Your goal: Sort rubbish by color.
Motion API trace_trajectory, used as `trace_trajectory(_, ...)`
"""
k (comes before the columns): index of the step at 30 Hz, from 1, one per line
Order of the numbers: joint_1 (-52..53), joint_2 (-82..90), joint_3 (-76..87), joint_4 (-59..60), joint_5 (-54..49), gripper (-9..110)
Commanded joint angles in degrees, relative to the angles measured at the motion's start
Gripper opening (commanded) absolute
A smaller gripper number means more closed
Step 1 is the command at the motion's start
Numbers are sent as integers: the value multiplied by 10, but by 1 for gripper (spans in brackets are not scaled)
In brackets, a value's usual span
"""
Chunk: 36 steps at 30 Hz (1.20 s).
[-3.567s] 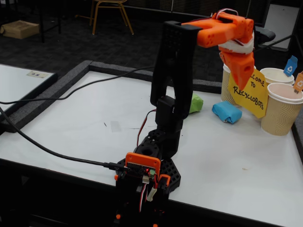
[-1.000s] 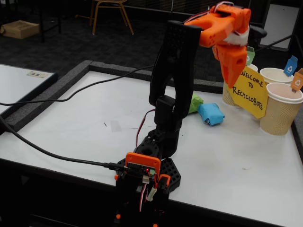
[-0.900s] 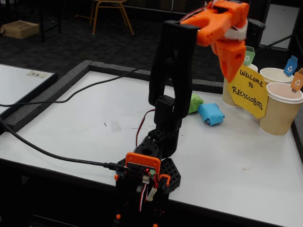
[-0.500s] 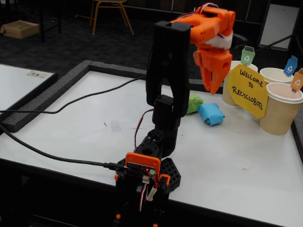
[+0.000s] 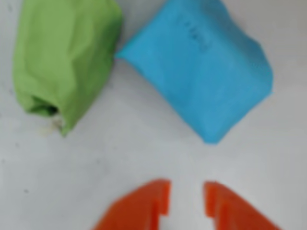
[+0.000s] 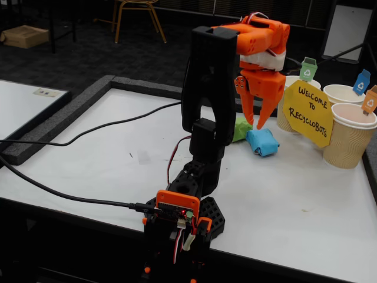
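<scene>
Two crumpled paper wads of rubbish lie side by side on the white table. In the wrist view the lime green wad (image 5: pixel 62 62) is at upper left and the bright blue wad (image 5: pixel 206 72) at upper right. My orange gripper (image 5: pixel 187 203) enters from the bottom edge, open, with nothing between its fingertips. In the fixed view the gripper (image 6: pixel 255 123) points down and hangs just above the blue wad (image 6: pixel 263 142). The green wad (image 6: pixel 242 128) sits left of it, partly behind the black arm.
Ribbed beige paper cups (image 6: pixel 350 137) with small coloured flags stand at the table's right end, behind a yellow "Welcome to Recyclobots" sign (image 6: pixel 308 113). A raised grey border (image 6: pixel 88 97) frames the table. Black cables (image 6: pixel 70 191) cross the left part.
The gripper has swung left from in front of the sign and cups, come down over the wads and opened its fingers. The blue wad lies further left than 3.6 s ago.
</scene>
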Motion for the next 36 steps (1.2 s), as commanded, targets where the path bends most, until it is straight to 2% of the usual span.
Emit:
trace_trajectory(1,13,50,-22,45,-85,3)
trace_trajectory(7,2,36,-47,97,-115,3)
trace_trajectory(16,-5,34,-54,56,-83,2)
trace_trajectory(22,-2,34,-61,-88,127,0)
trace_trajectory(30,-7,35,-85,-102,395,0)
trace_trajectory(36,21,36,-85,-119,676,0)
